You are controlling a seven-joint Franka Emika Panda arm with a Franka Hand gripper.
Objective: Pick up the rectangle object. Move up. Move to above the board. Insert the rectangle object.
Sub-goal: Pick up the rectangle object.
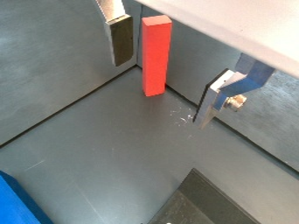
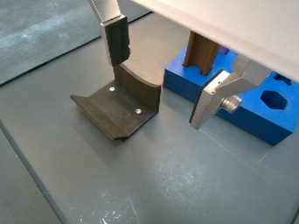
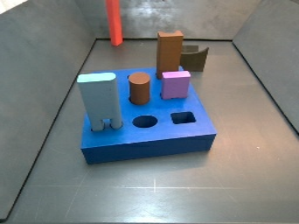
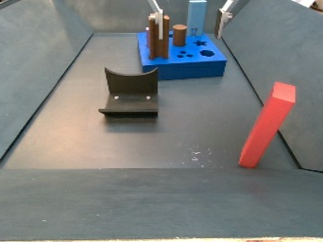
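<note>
Side view, left to right: fixture [image 4: 128, 93] left of centre on the grey floor; board [image 4: 184, 54] top centre w/ brown block [image 4: 158, 36] standing on it. Gripper [image 4: 190, 8] at top edge, above the bare floor, fingers cropped. Rectangle object [image 4: 265, 124] at right, upright, well apart from board.

Wrist view: left finger [image 1: 121, 39], then rectangle object [image 1: 156, 55] beyond the gap, not held, then right finger [image 1: 215, 99]. Gripper [image 1: 163, 74] wide open, nothing between the plates.
</note>
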